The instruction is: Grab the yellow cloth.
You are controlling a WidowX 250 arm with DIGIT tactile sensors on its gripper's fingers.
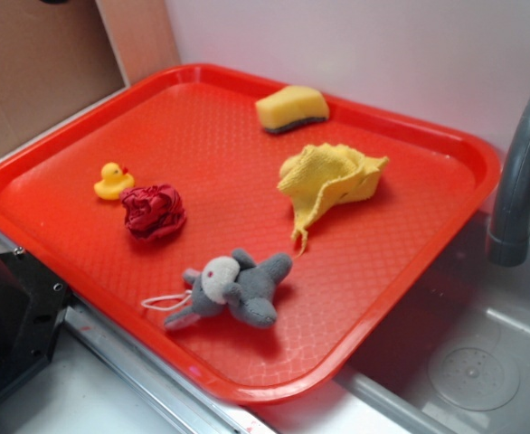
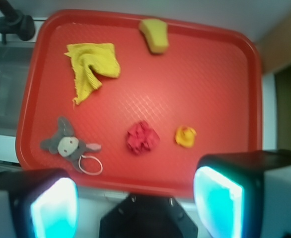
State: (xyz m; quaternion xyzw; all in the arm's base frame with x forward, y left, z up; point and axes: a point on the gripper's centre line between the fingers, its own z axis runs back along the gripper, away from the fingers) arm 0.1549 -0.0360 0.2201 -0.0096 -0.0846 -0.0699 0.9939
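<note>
The yellow cloth (image 1: pixel 333 176) lies crumpled on the red tray (image 1: pixel 383 253), right of centre, with a frayed corner pointing toward the front. In the wrist view the cloth (image 2: pixel 93 64) is at the upper left of the tray (image 2: pixel 200 79). My gripper (image 2: pixel 135 201) is open and empty, its two pads wide apart. It hangs high above the tray's near edge, far from the cloth. The gripper does not show in the exterior view.
On the tray are a yellow sponge with a dark base (image 1: pixel 291 108) (image 2: pixel 154 34), a tiny rubber duck (image 1: pixel 112 181) (image 2: pixel 185 136), a crumpled red cloth (image 1: pixel 154 212) (image 2: pixel 142 137) and a grey plush animal (image 1: pixel 233 287) (image 2: pixel 67 145). A grey faucet (image 1: pixel 518 181) and sink (image 1: pixel 473 362) stand beside the tray.
</note>
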